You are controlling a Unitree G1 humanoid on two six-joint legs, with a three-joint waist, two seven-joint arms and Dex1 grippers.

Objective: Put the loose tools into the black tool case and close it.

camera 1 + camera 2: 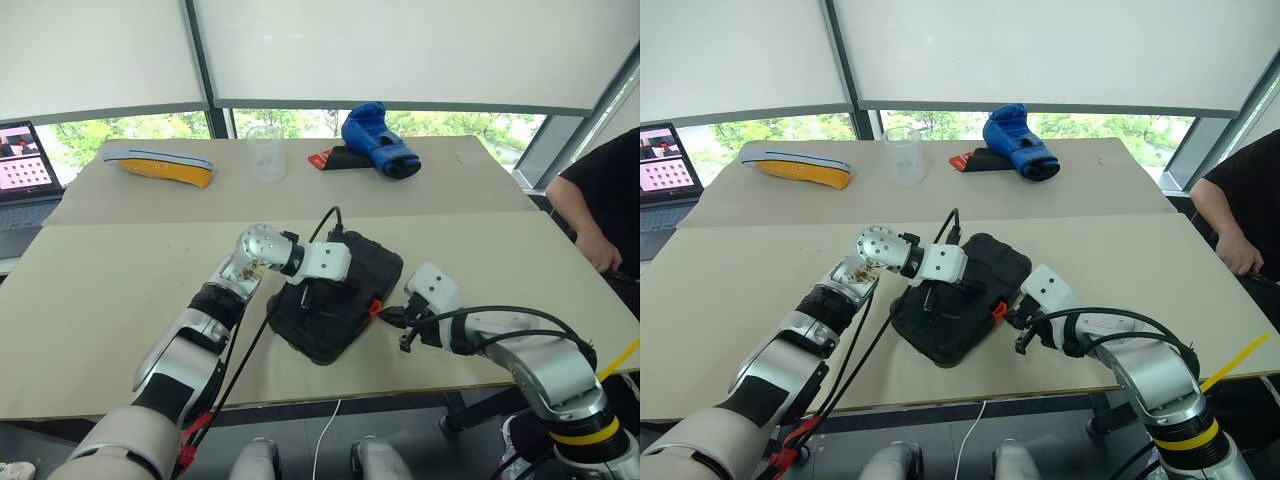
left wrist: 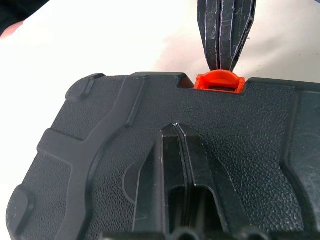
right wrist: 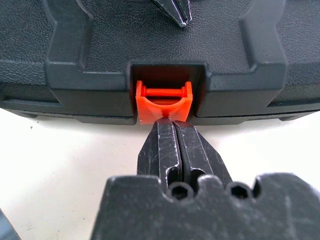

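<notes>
The black tool case [image 1: 335, 295] lies closed mid-table, long axis running from 7 to 1 o'clock, my left gripper [image 1: 312, 297] pinched shut and pressing on its lid. In the left wrist view the orange latch [image 2: 219, 81] sits at 12. In the right wrist view my right gripper [image 3: 171, 126], fingers together and nearer, touches that latch from 6.

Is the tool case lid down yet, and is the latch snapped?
Lid down: the black tool case lies closed. Orange latch state cannot be told; the right gripper touches it, jaws shut.
</notes>
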